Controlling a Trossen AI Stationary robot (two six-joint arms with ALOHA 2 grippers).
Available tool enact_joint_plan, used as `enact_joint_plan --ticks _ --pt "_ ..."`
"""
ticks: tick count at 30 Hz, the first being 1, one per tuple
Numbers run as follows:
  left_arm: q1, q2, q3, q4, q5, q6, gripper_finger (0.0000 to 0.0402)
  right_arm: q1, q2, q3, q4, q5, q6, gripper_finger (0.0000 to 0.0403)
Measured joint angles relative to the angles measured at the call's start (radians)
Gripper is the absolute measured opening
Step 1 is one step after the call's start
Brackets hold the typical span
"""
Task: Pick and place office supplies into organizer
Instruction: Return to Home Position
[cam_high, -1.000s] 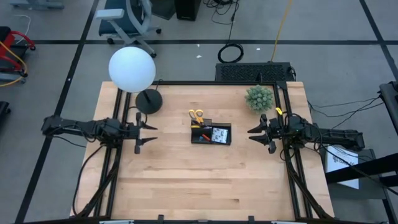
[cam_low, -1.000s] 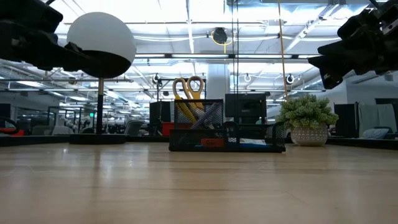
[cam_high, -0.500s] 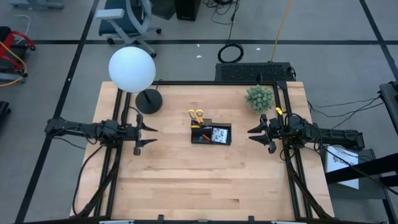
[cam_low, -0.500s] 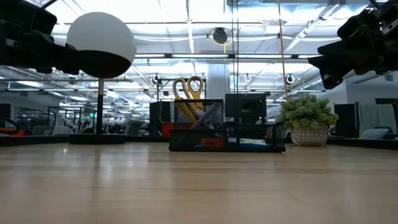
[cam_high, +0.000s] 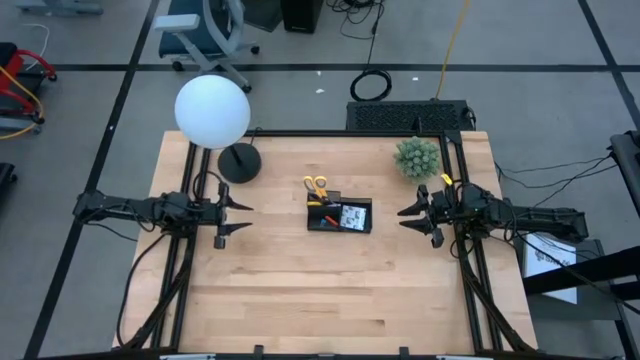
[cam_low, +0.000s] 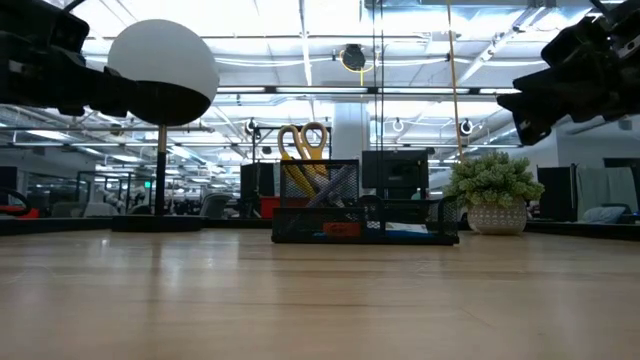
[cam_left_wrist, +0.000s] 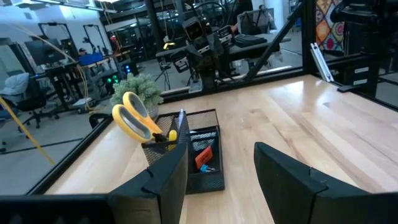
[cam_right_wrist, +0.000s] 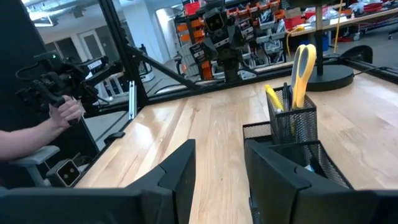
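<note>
The black mesh organizer (cam_high: 339, 215) stands at the table's middle. Yellow-handled scissors (cam_high: 316, 186) and pens (cam_left_wrist: 175, 132) stand upright in its taller back compartment; a red piece (cam_high: 329, 220) and a patterned pad (cam_high: 351, 216) lie in its lower tray. My left gripper (cam_high: 237, 217) hovers open above the table left of the organizer. My right gripper (cam_high: 412, 218) hovers open to its right. Both point at the organizer (cam_left_wrist: 186, 155) (cam_right_wrist: 292, 146) and hold nothing.
A lamp with a white globe (cam_high: 212, 111) stands on a black round base (cam_high: 239, 163) at the far left. A green spiky plant in a pot (cam_high: 416, 157) sits at the far right. A person's hand (cam_right_wrist: 62, 109) shows beyond the table.
The left arm has drawn slightly toward the organizer; its gripper has stayed open. Nothing else has moved.
</note>
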Motion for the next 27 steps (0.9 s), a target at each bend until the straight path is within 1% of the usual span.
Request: enact_joint_plan --ticks 10,15,20,24,27 --pt "0.001 0.0 0.0 -0.003 0.001 0.004 0.0191 0.0 0.018 0.0 0.001 0.003 -0.027 0.013" --pt "0.001 0.0 0.0 -0.003 0.0 0.004 0.0191 0.0 0.013 0.0 -0.001 0.085 -0.021 0.013" --pt "0.001 0.0 0.0 -0.003 -0.001 -0.006 0.0191 0.0 0.013 0.0 -0.004 0.136 -0.03 0.013" --pt "0.001 0.0 0.0 -0.003 -0.001 -0.009 0.0191 0.0 0.013 0.0 -0.004 0.139 -0.048 0.013" --pt "0.001 0.0 -0.001 0.007 -0.002 -0.009 0.0191 0.0 0.013 0.0 -0.003 0.137 -0.028 0.013"
